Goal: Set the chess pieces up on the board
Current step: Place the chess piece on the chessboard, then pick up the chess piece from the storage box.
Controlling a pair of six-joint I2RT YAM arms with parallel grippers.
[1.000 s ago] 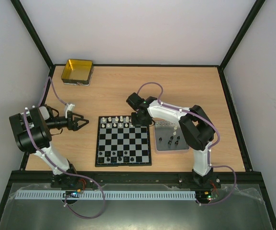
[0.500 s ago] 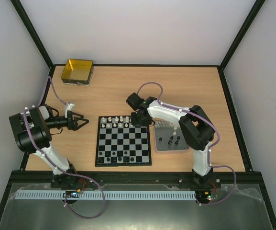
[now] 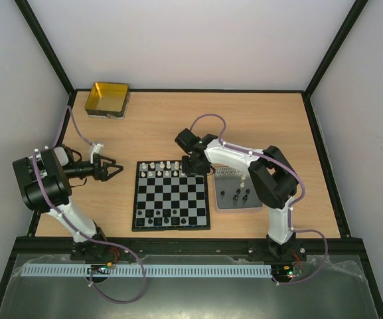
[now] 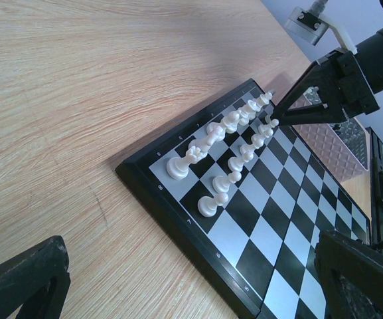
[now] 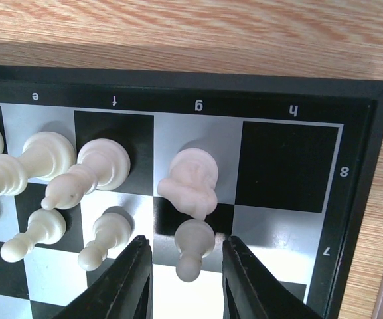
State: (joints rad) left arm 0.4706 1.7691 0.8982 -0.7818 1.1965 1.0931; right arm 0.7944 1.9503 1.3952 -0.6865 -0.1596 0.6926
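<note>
Right end effector point(image 5: 186, 264): is straddling a white pawn point(image 5: 192, 244) on g7 with its fingers parted. A sliver of gap shows on each side, so it is gripping nothing.
White pawn: is standing upright on its own square just in front of the white knight point(image 5: 190, 179), which suggests a placement being finished rather than a pickup.
Board point(image 3: 171, 194): is lying flat on the tabletop point(image 3: 257, 126) between the two arms. White pieces point(image 3: 161, 169) are filling its far rows and a few black pieces point(image 3: 156, 216) are sitting along the near edge.
Corner squares: h7 and h8 are showing bare, so the white side is probably lacking two pieces.
Tray point(image 3: 226, 175): is resting just beside the board's right edge and holding loose figures within the right arm's short reach.
Left end effector point(image 3: 108, 171): is hovering wide open beside the board's left edge and carrying nothing, seemingly keeping out of the right arm's way.
Tin point(image 3: 108, 98): is sitting in the far left corner, well apart from the work.
</note>
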